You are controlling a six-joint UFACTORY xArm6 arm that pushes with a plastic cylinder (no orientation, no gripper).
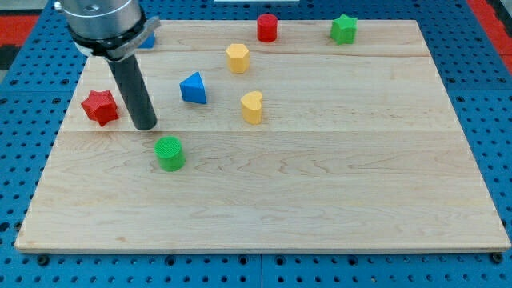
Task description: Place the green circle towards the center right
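The arm carries no pincer, so no open or clamped state applies; it ends in a straight dark rod. My tip (145, 126) rests on the tabletop (320, 184) in the left portion of the view. The tip stands just above and slightly left of the green circle (169, 153), close to it; whether the two touch cannot be determined.

The green circle is a short ribbed cylinder. It stands upright on the left-centre area of the tabletop, well apart from the view's right edge.

The red star (100, 106) lies to the left of the rod, near the left edge of the tabletop. The blue triangle (193, 88) lies to the upper right of the tip. A yellow block with a rounded, notched top (252, 106) stands right of the blue triangle. A yellow hexagon (238, 58) stands above these two.

A red cylinder (267, 27) stands at the top edge of the tabletop. A green star (344, 29) stands to its right, also at the top edge. Another blue block (147, 38) shows partly behind the arm housing; its shape cannot be determined.
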